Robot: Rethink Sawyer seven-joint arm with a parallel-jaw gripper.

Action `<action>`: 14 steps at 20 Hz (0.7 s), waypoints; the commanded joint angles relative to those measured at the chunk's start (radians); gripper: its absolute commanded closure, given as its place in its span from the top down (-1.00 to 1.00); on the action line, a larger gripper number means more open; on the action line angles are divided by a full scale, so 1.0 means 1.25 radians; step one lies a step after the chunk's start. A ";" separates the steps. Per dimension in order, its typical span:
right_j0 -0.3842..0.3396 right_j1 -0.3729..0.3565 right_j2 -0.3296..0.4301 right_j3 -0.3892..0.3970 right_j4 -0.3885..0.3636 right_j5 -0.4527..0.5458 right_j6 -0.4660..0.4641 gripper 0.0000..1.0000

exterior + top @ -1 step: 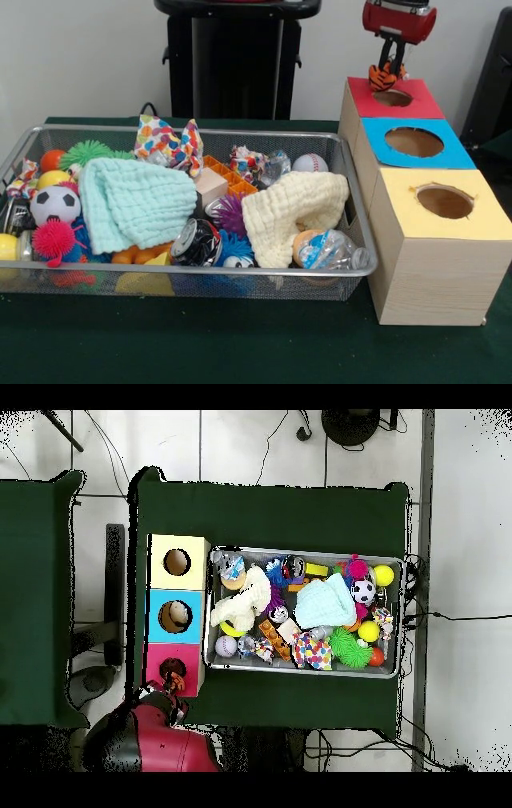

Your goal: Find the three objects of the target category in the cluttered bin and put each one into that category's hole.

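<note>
A: Where is the striped toy right now?
B: The orange-and-black striped toy (384, 77) hangs at the back edge of the red hole (392, 98), pinched between the fingers of the hand (390, 58). In the overhead view the same toy (176, 679) sits at the red box's opening under the red arm (165, 734).

A: So the hand is clamped on it?
B: Yes, the fingers are closed on the toy's top, and its lower part is at about rim height; whether it touches the rim is hard to say from here.

A: What is next to the red box?
B: The red box (416, 106) stands at one end of a row, touching the blue box (448, 152), which touches the yellow box (480, 216). Something pale seems to lie inside the blue hole (175, 616) from above, though it is too small to name.

A: And the bin?
B: The wire bin (192, 276) stands just beside the boxes on the green desk (240, 344). It holds a mint cloth (132, 200), a cream cloth (292, 210), a soccer ball (54, 204), a baseball (310, 163), a dotted bow (168, 142), a crushed can (194, 242) and a plastic bottle (332, 250), among spiky balls.
</note>
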 commanded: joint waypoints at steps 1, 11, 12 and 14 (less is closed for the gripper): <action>0.034 0.022 -0.030 -0.032 0.060 0.028 0.192 -1.00; 0.066 0.021 -0.087 -0.098 0.082 0.116 0.180 -1.00; 0.072 0.022 -0.097 -0.108 0.083 0.130 0.182 -1.00; 0.077 0.025 -0.105 -0.121 0.085 0.145 0.184 -1.00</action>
